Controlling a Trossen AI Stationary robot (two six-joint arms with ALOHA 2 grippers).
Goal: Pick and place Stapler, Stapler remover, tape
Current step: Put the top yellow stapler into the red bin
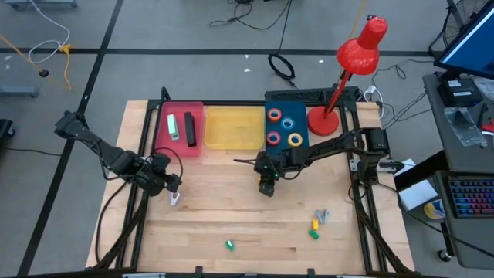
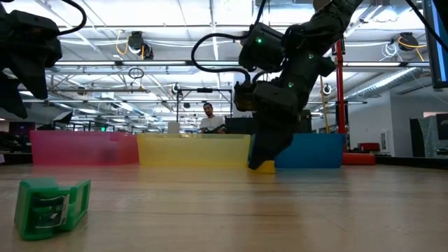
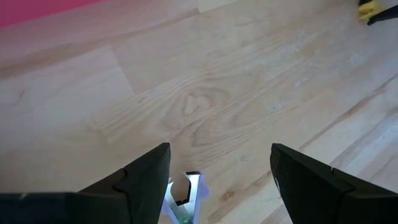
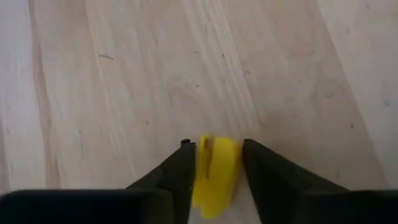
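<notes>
My right gripper [image 1: 268, 187] stands at the table's middle, just in front of the trays, shut on a small yellow staple remover [image 4: 216, 171]. My left gripper [image 1: 171, 188] waits open over the left of the table. A pale staple remover [image 3: 183, 200] lies on the wood just below it, beside one finger. A green stapler [image 1: 172, 126] and a black one [image 1: 189, 129] lie in the pink tray [image 1: 179, 109]. Several tape rolls [image 1: 284, 129] lie flat in the blue tray [image 1: 299, 99]. My right gripper pinches the yellow staple remover by its two flat sides [image 4: 202, 163] between its fingers. The fingers slant down from above, coming from the table's right. In the low view the yellow piece [image 2: 264, 166] sits under the fingertips at the level of the table top.
An empty yellow tray [image 1: 234, 127] stands between the pink and blue ones. A green staple remover [image 1: 229, 245] lies near the front edge, and a yellow and a grey one [image 1: 317, 222] at the front right. A red desk lamp [image 1: 347, 69] rises at the back right.
</notes>
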